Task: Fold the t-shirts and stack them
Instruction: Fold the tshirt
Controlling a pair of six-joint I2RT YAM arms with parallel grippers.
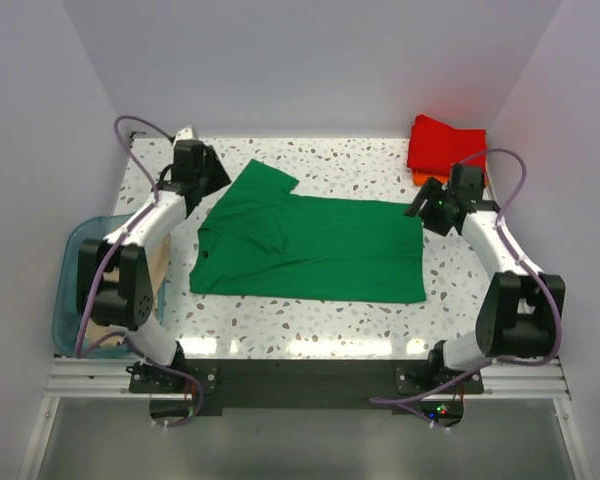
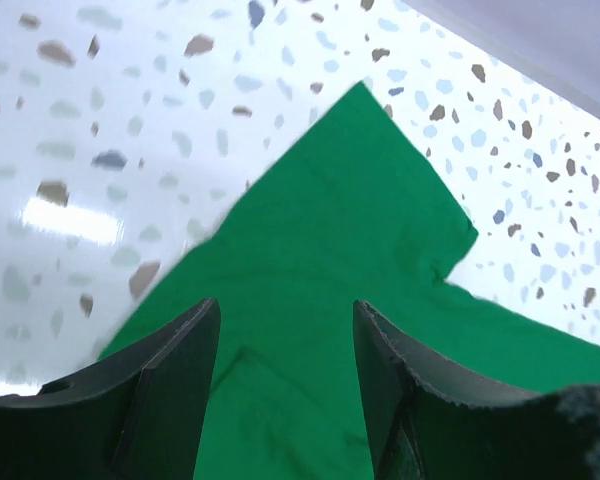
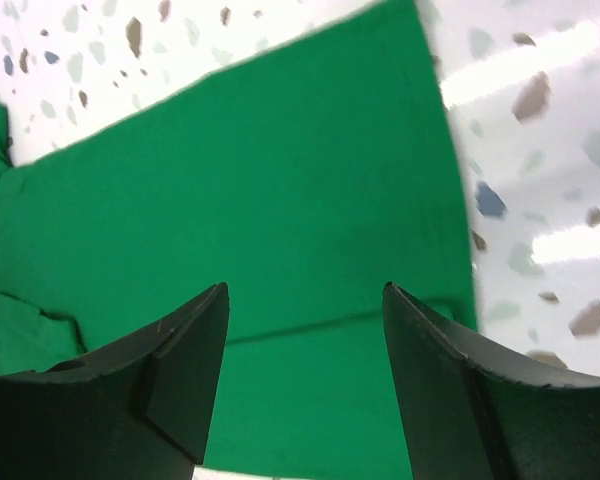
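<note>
Top external | green t-shirt (image 1: pixel 310 245) partly folded (far sleeve out) | L gripper (image 2: pixel 285 310), R gripper (image 3: pixel 305 295): jaws wide apart, empty

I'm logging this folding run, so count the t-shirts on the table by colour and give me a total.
green t-shirt: 1, partly folded
red t-shirt: 1, folded
orange t-shirt: 1, only an edge shows under the red one
Total: 3
</note>
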